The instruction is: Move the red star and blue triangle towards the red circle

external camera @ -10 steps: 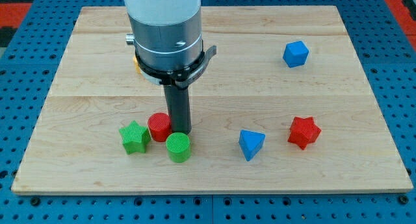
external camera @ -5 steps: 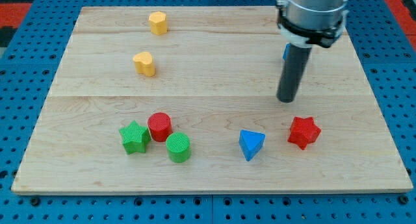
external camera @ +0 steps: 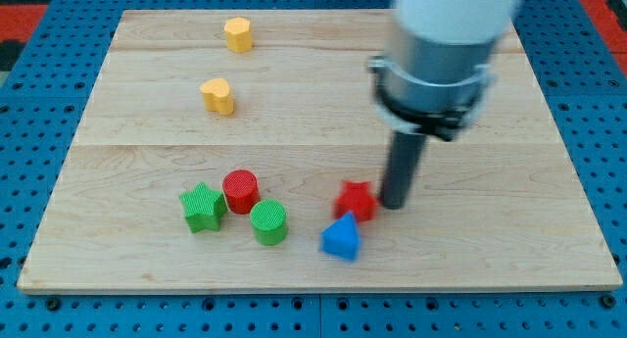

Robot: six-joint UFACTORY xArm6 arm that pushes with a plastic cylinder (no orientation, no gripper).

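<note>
A wooden board lies on a blue pegboard table. The arm comes down from the view's top right, a blurred white and grey cylinder ending in a straight dark rod. There is no claw on this arm, so nothing opens or closes. My tip rests on the board just to the view's right of the red star, touching it or very nearly so; the blur keeps me from telling which.

The red star sits low on the board, a little right of centre. It is blurred, so its points cannot be told apart and no direction can be read from it. It looks squat, with no clear long axis.

The blue triangle sits just below and slightly left of the star, touching or almost touching it. Its peak points toward the view's top, its wider base toward the view's bottom. It is solid blue and also slightly blurred.

The red circle stands well to the view's left of both, a short upright cylinder with a ribbed top. A green star touches its left side and a green circle sits just below and right of it.

Two yellow blocks lie far off at the upper left: one near the top edge, a heart-like one below it.
</note>
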